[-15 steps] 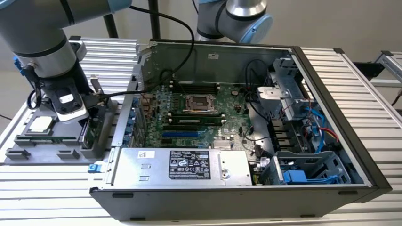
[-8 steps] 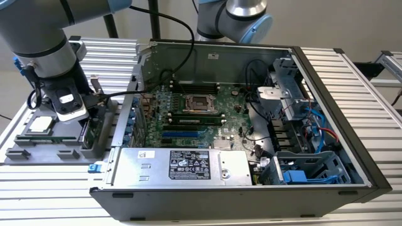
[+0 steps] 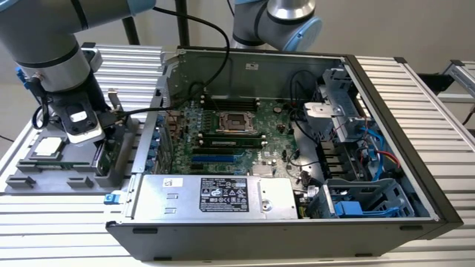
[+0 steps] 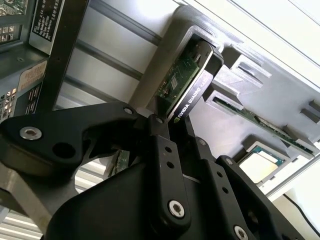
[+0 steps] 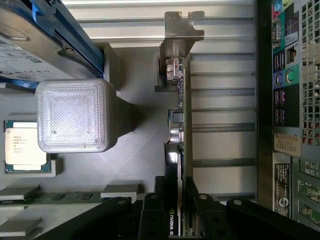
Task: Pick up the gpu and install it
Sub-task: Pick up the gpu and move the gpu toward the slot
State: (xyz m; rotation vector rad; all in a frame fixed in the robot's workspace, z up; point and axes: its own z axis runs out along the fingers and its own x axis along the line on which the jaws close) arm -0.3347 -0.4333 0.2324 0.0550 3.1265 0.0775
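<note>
The gpu (image 3: 104,159) stands on edge in a slot of the grey parts holder (image 3: 44,179), at the exterior view's left, outside the computer case. Its green board face and black face show in the second wrist view (image 4: 186,80); its silver end bracket (image 5: 179,35) sticks out at the far end in the first wrist view. My gripper (image 3: 102,146) reaches down over the card. In both wrist views its black fingers (image 5: 152,212) press against the two faces of the card, shut on it (image 4: 174,134).
The open computer case holds the motherboard (image 3: 230,133) with blue card slots (image 3: 215,161) and a power supply (image 3: 215,194). The holder also carries a processor (image 5: 22,145), a memory stick (image 5: 60,197) and a blue-framed hard drive (image 5: 30,40). Another arm (image 3: 275,22) stands behind the case.
</note>
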